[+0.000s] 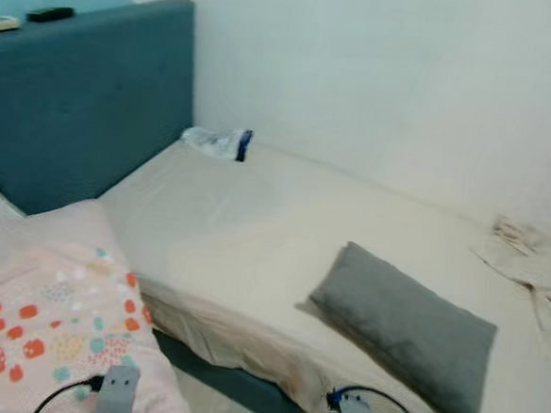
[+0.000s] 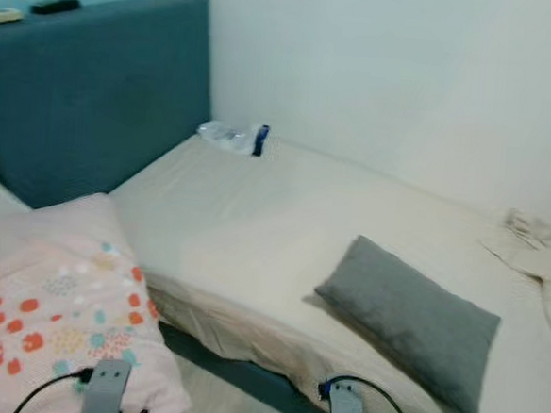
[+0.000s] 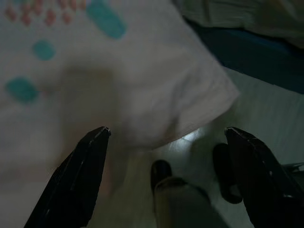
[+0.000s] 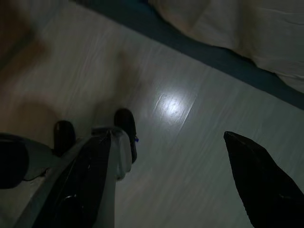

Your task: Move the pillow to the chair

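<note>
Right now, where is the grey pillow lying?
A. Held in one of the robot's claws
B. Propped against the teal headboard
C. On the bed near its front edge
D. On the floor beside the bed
C: the grey pillow lies flat on the cream sheet of the bed, close to the front edge, well away from the teal headboard, with neither claw touching it.

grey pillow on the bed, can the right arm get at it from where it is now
Probably yes. The grey pillow lies near the bed's front edge on the robot's right, with nothing on top of it. The right end effector hangs open, high over the floor, above the bed top, so the arm can reach forward over the edge.
</note>
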You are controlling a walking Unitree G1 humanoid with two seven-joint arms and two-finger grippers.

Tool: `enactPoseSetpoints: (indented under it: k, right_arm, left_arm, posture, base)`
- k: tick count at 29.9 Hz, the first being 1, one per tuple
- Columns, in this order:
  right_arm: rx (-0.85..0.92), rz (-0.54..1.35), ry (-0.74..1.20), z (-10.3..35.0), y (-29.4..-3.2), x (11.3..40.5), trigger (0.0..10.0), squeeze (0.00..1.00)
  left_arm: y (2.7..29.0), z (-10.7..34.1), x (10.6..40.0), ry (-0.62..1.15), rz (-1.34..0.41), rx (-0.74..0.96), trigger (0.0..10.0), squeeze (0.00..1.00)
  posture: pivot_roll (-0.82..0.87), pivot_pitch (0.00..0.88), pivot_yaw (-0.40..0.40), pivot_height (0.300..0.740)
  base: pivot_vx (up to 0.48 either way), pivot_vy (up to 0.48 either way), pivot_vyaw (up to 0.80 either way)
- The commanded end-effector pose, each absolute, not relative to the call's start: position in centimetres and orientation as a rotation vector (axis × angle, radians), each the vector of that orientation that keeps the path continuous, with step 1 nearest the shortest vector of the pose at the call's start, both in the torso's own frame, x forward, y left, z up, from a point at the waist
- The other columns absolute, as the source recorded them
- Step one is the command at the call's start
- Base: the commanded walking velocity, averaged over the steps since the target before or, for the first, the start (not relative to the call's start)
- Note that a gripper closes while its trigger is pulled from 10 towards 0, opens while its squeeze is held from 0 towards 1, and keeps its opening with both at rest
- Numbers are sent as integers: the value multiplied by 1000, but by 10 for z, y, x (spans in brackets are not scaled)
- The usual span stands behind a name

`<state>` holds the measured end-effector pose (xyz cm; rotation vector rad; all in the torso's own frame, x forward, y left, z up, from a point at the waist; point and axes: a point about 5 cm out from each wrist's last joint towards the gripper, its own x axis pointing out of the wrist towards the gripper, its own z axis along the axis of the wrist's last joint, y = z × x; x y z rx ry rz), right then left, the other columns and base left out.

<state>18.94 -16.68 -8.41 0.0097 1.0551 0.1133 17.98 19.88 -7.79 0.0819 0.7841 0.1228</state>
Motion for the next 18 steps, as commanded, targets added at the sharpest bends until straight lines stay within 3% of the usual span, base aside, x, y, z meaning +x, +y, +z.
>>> enactPoseSetpoints:
  k: [1,6,9,18]
  right_arm:
    - [2,119,1043,-83,-166,192,10000,0]
    - [31,117,1009,-80,-164,198,10000,0]
    - [35,126,993,-78,-162,201,10000,0]
    - [44,153,949,-72,-156,212,10000,0]
  left_arm:
    - [196,-79,179,802,107,83,10000,0]
    - [193,-78,184,803,87,66,10000,0]
    - [192,-77,186,798,86,58,10000,0]
    - [183,-77,189,797,41,64,10000,0]
  posture:
    - [135,0,-94,740]
    - [133,0,-93,740]
    - [132,0,-92,740]
    - [129,0,-88,740]
  base:
    - [0,0,-775]
    - [0,0,-772]
    - [0,0,0]
    - [0,-328,0]
